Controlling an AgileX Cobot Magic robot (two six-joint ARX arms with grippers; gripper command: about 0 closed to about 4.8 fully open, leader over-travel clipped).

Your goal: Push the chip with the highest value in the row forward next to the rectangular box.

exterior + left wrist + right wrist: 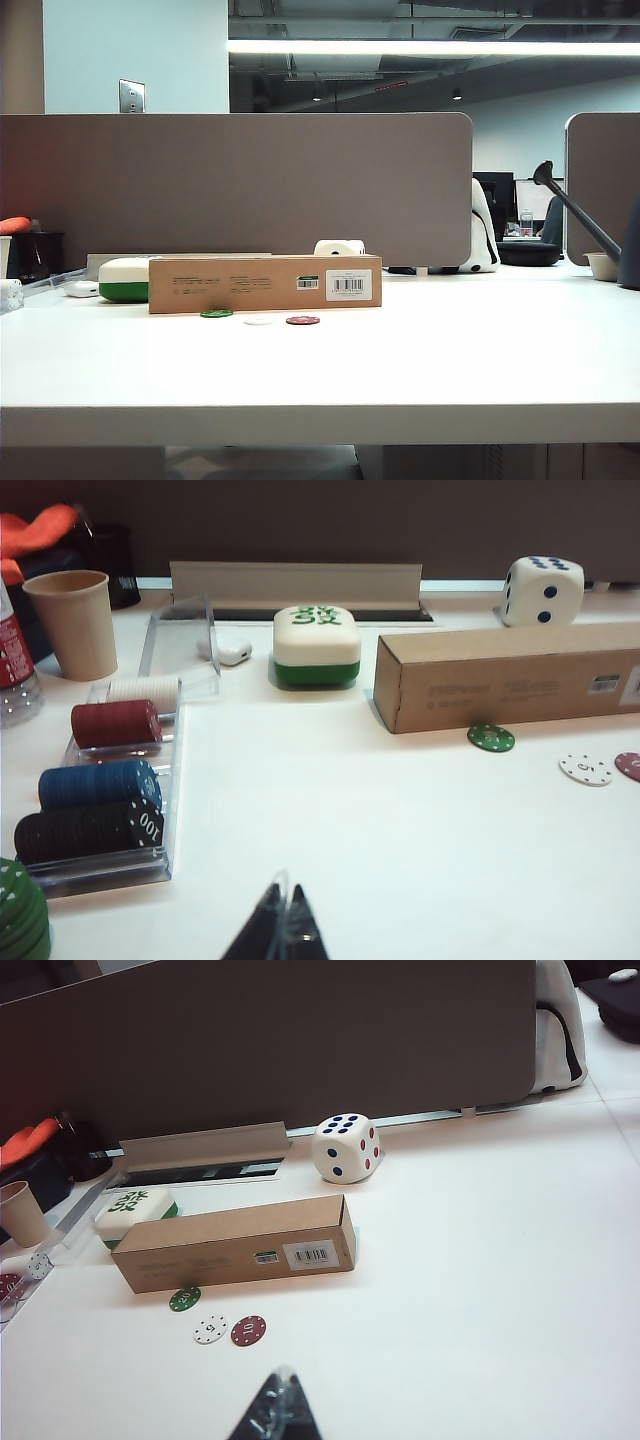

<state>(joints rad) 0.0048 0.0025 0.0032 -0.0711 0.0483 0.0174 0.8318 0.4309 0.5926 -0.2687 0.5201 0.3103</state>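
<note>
The left gripper [283,925] hangs low over the white table [350,830], its dark fingertips pressed together with nothing between them, well short of the chips. The right gripper [280,1405] hangs higher, tips closed on nothing, near the table's front.

The green chip [491,738] lies flat just beside the front face of the rectangular box [510,675], near its left end; whether they touch cannot be told. A white chip [586,769] and a dark red chip [630,766] lie further from the box, close together.

At the left a clear chip tray [165,810] holds rows of chips on edge: white [143,691], red [115,723], blue [98,783] and black [90,830]. A green stack [20,915] sits beside it. A tan paper cup [72,622] stands upright further back.

Behind the box are a white-and-green mahjong-tile case [316,645] and a large white die [543,590]. A grey partition [235,185] backs the desk; beyond lies an office with a ceiling strip light [430,47].
</note>
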